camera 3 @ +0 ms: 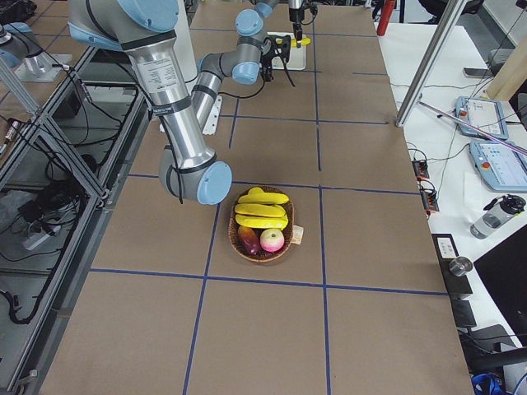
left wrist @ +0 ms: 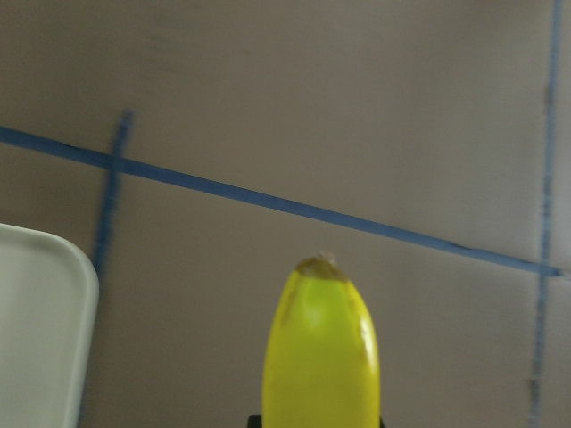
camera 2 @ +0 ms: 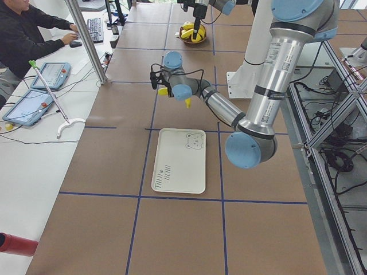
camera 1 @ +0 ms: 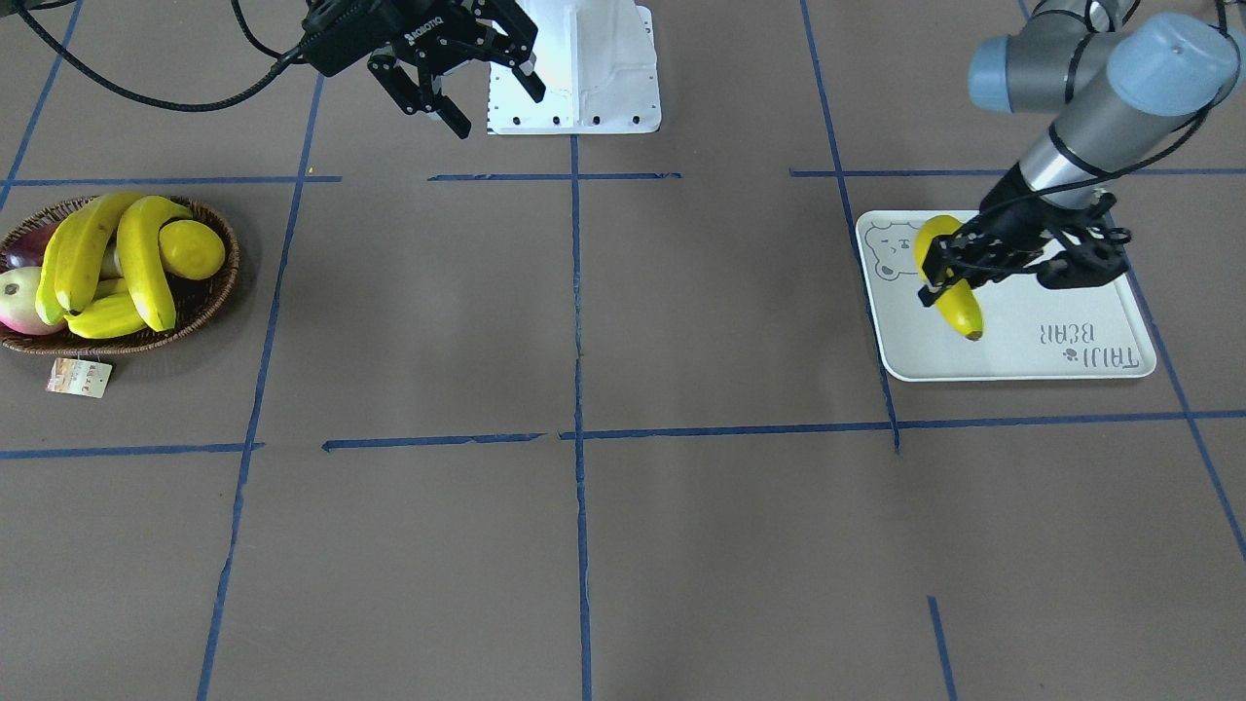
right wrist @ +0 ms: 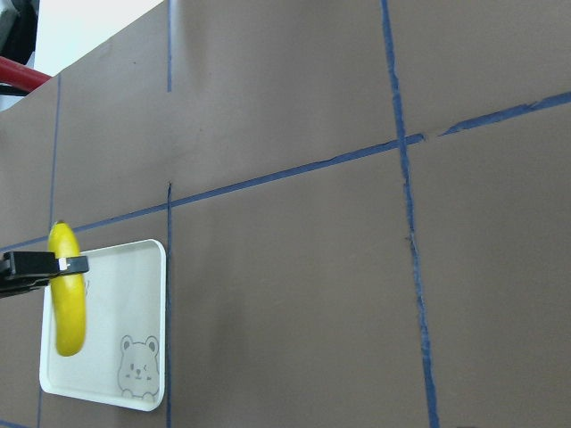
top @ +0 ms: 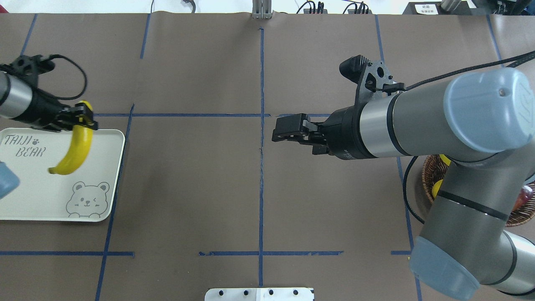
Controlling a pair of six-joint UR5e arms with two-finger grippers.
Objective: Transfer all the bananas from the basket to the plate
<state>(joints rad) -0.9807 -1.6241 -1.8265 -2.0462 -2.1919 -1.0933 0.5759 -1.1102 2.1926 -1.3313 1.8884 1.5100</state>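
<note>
light: bright, even, from overhead | shadows: faint and soft beside the basket (camera 1: 222, 292) and plate (camera 1: 1012, 355) | glare: small highlights on the basket's bananas (camera 1: 144, 263) | blur: left wrist view soft, its close banana (left wrist: 321, 348) and blue tape (left wrist: 268, 201) smeared | other views: sharp | table (camera 1: 681, 292): matte brown

I see the left pincer (top: 81, 118) clamped near one end of a banana (top: 77, 146); the rest of it hangs over the plate (top: 42, 200). Right pincer (top: 279, 131) holds nothing, above mid-bench (top: 188, 188). Basket (top: 426, 179) mostly hidden behind the right arm (top: 418, 121) in the top view.
</note>
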